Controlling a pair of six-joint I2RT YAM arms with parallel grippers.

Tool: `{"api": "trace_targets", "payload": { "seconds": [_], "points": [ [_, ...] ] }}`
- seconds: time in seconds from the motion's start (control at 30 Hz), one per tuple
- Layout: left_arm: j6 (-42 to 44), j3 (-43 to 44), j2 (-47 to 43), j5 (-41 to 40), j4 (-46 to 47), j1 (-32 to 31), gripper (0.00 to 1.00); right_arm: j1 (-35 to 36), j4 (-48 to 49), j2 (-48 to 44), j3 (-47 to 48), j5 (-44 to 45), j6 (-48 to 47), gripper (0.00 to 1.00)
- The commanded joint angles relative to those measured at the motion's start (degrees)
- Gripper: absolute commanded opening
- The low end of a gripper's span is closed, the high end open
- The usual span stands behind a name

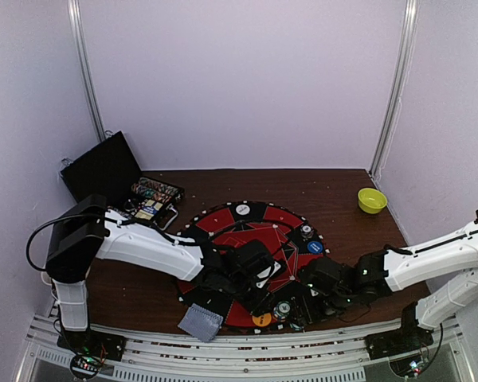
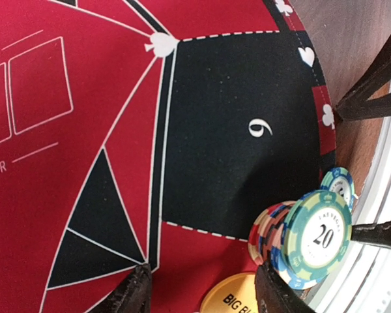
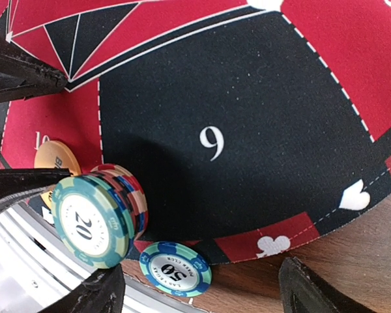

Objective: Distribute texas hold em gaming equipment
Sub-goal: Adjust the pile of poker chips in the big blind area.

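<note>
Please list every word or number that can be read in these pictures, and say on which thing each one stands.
"9": on the black field of the mat.
"20": on the top chip of the chip stack.
"50": on the blue chip lying alone beside it.
"BIG B", partly hidden by the gripper finger: on the orange disc.
"KER", cut off: on the red part of the mat.
The small print ringing the chip numbers reads "LAS VEGAS" and "POKER CLUB".

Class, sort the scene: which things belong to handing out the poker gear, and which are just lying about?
Belongs: chip stack, lone 50 chip, orange button disc, blue button disc, white button disc, grey-backed cards, poker mat, chip case.
Lying about: yellow bowl.
</note>
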Motion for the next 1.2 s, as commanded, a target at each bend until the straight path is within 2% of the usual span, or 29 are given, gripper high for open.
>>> {"api": "trace_targets", "payload": {
  "seconds": [0.0, 0.17, 0.37, 0.57, 0.87, 1.17],
  "points": [
    [0.97, 0.96, 0.67, 0.9, 1.9, 0.22, 0.56, -0.13, -4.59, -1.18, 0.1, 1.24, -0.78, 0.84],
    [0.66, -0.26, -0.54, 0.73, 1.94, 0.2, 0.56, -2.29, -8.66, -5.43, -1.64, 3.53, -1.44, 0.86],
    [0.35, -0.31, -0.59, 0.8, 1.97, 0.14, 0.56, -5.56, -6.61, -2.25, 0.79, 4.43, -5.05, 0.85],
    [0.15, -0.61, -0.51, 0.84, 1.97, 0.21, 0.56, -5.56, -4.18, 2.11, 2.72, 4.21, -7.65, 0.85],
    [0.19, -0.42, -0.3, 1.09, 2.19, 0.19, 0.56, -5.45, -0.69, 3.04, 2.2, 2.6, -7.97, 0.85],
    [0.21, -0.31, -0.07, 1.11, 2.4, 0.18, 0.56, -4.69, -1.15, 2.6, 3.05, 1.12, -8.6, 0.84]
  ]
}}
